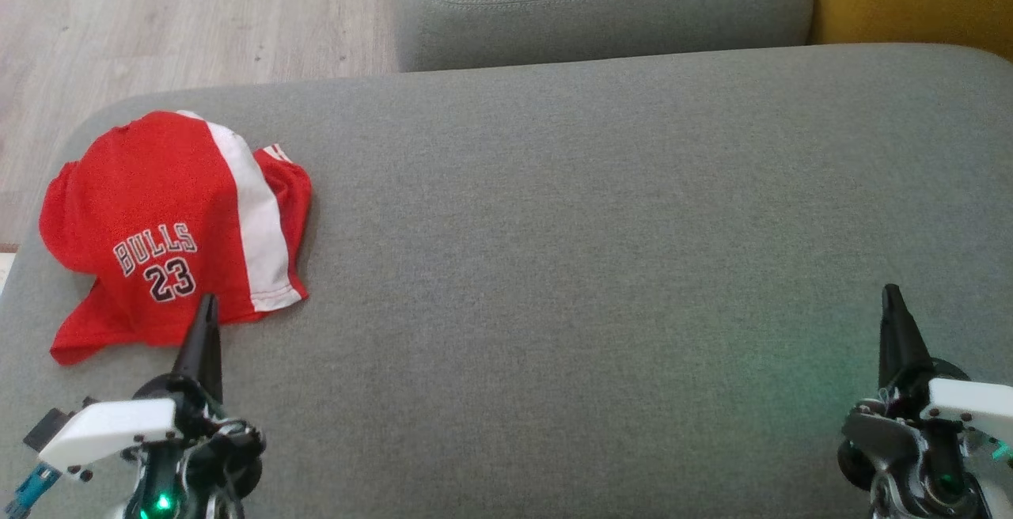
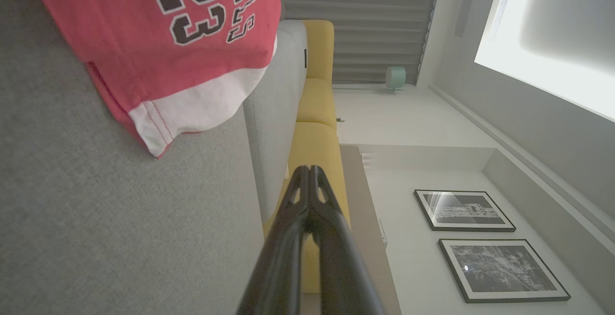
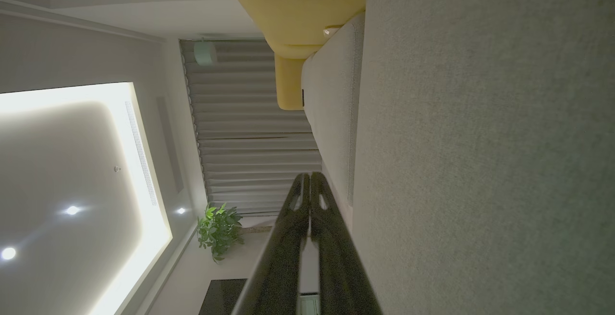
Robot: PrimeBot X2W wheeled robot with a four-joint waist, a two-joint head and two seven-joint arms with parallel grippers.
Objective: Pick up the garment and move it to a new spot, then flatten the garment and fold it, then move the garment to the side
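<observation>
On grey cushion (image 1: 570, 234), red garment (image 1: 150, 210), floor (image 1: 174, 13) beyond

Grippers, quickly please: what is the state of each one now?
Left gripper: closed, holding nothing.
Right gripper: closed, holding nothing.

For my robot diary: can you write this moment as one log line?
jersey: red, crumpled, on cushion, left | left fingers: shut, empty, near jersey | right fingers: shut, empty
</observation>
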